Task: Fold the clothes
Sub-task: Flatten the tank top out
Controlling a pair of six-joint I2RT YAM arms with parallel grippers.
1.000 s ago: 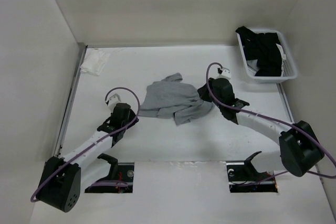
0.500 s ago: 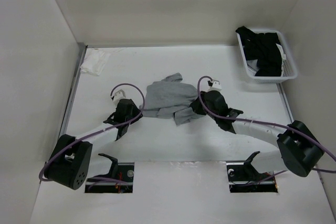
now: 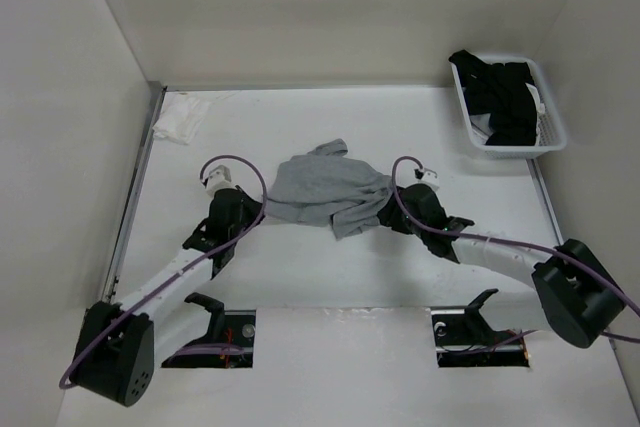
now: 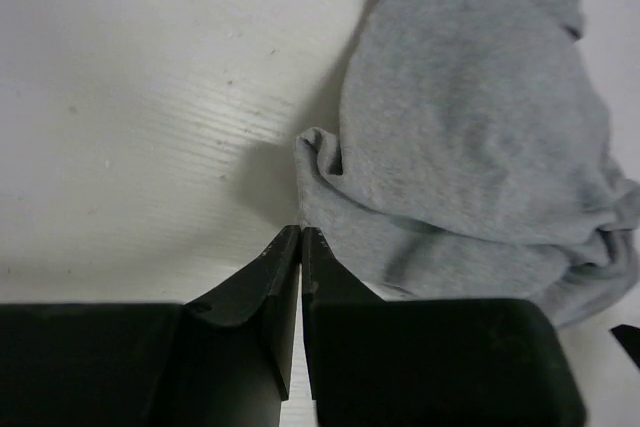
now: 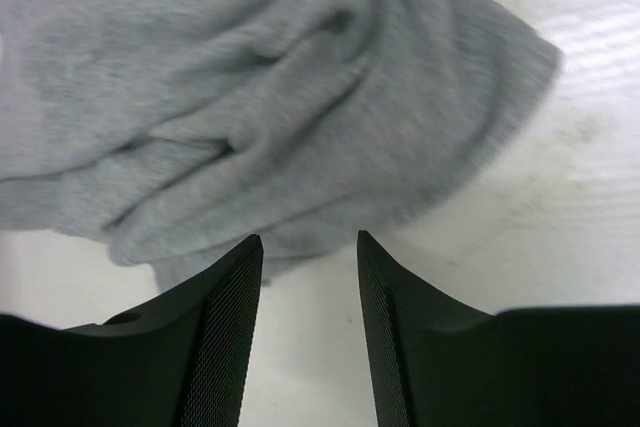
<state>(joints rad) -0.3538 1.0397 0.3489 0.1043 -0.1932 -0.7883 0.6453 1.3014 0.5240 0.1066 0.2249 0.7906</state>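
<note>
A white plastic basket point(image 3: 556, 133) sits at 2 o'clock on the white table point(image 3: 300, 272), hard against the right wall and heaped with black garments point(image 3: 500, 97). A small crumpled white cloth point(image 3: 180, 117) lies at 10 o'clock by the left wall. Both are well apart from the arms. The grey tank top point(image 3: 325, 187) lies bunched and rumpled near the table's middle, with no other object between it and either gripper. The overhead view shows the whole layout but hides both sets of fingertips under the wrists. The left wrist view shows the top at 1 o'clock, a rolled hem corner turned toward the camera and the bare table spreading out to 10 o'clock. The right wrist view shows thick folds filling the field from 9 to 1 o'clock, with a rounded edge at 2 o'clock. The left arm point(image 3: 170, 282) reaches from its base at 7 o'clock up and inward, a purple cable point(image 3: 235, 162) looping over the wrist. The left gripper point(image 4: 300, 232) is at the garment's 8 o'clock edge, its fingers pressed together, tips right at the hem with no fabric visible between them. The right arm point(image 3: 500, 247) stretches low from 4 o'clock. The right gripper point(image 5: 308, 239) lies at the garment's 4 o'clock edge, jaws spread and holding nothing, with the cloth just past its tips.
</note>
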